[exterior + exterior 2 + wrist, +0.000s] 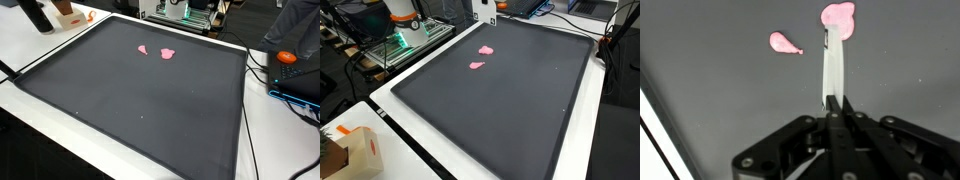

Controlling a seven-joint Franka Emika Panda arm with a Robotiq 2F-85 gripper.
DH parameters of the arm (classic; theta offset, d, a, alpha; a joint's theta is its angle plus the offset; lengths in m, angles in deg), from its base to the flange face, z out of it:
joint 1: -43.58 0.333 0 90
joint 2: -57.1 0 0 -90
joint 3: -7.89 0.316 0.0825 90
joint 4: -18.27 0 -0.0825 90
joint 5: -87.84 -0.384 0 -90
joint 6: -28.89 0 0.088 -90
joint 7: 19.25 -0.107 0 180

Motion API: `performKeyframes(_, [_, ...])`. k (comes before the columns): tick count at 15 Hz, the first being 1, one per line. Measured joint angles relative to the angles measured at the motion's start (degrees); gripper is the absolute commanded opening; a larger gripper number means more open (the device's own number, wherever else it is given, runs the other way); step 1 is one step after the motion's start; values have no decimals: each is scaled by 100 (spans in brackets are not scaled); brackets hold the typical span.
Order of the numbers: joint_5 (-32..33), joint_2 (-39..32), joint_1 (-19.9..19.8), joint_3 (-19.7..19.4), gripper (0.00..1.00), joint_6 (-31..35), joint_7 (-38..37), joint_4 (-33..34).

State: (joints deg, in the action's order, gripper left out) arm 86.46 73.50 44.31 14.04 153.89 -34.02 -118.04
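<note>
One claw [835,101], clamped on a white strip [831,65], points toward the pink blob [838,15].

The blobs [785,43] are pink, strip [832,65] white, fingers [845,108] black, mat [140,100] dark grey.

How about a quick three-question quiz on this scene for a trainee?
1. True or false: the pink pieces lie on the white table, off the dark mat.
2. In the wrist view, what do the jaws grip? A) a white strip B) a pink piece C) nothing
3. How many pink pieces lie on the mat?
Key: 1 false; 2 A; 3 two.
</note>
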Motion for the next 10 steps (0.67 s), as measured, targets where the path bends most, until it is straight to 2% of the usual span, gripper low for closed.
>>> performKeyframes(10, [-6,-949,-25,-311,1,903,311,-75])
